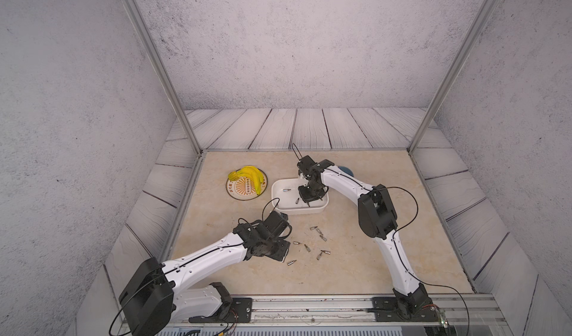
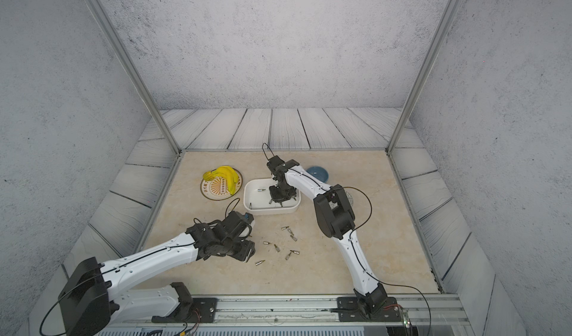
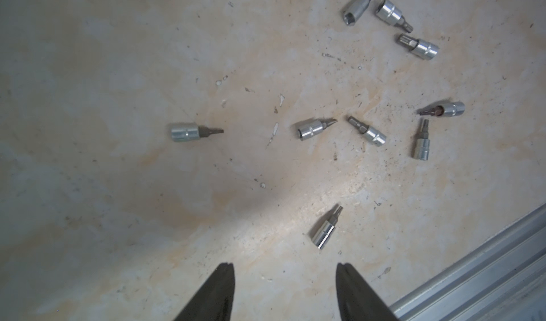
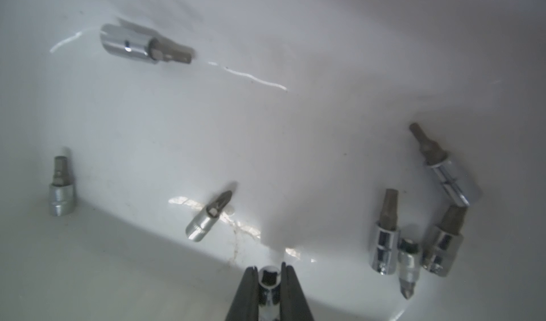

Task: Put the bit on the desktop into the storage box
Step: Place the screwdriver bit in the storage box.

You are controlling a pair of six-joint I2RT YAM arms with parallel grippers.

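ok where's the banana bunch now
In a top view the banana bunch lies on the round plate, far left on the desktop, just left of the white storage box.

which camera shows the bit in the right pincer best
The right wrist view: the held bit is clamped in the right pincer, socket end clear. In both top views the pincer mostly hides it over the storage box. The left wrist view misses it.
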